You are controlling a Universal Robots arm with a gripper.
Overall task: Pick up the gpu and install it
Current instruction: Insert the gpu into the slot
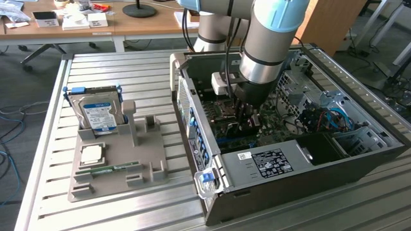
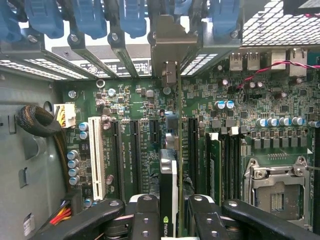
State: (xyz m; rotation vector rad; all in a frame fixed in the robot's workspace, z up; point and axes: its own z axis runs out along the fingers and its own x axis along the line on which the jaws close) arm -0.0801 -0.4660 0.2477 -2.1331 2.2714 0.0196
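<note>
My gripper [image 2: 172, 222] is shut on the gpu [image 2: 169, 165], its black fingers [image 2: 145, 217] pressing on either side of the thin card. In the wrist view the card shows edge-on, standing upright over the green motherboard [image 2: 135, 100] among the long black expansion slots [image 2: 136, 150]. Its silver end bracket [image 2: 170, 42] lies against the case's rear slot openings. In the exterior view the gripper [image 1: 247, 120] is deep inside the open computer case [image 1: 289, 166], and the gpu [image 1: 243, 129] is a dark shape beneath it.
Blue slot latches [image 2: 90, 17] line the case's rear wall. An empty CPU socket [image 2: 277, 187] and memory sticks [image 2: 212, 160] lie beside the card. Outside the case, a grey tray [image 1: 147, 180] holds a hard drive [image 1: 99, 113], a chip [image 1: 92, 154] and a green memory stick [image 1: 109, 169].
</note>
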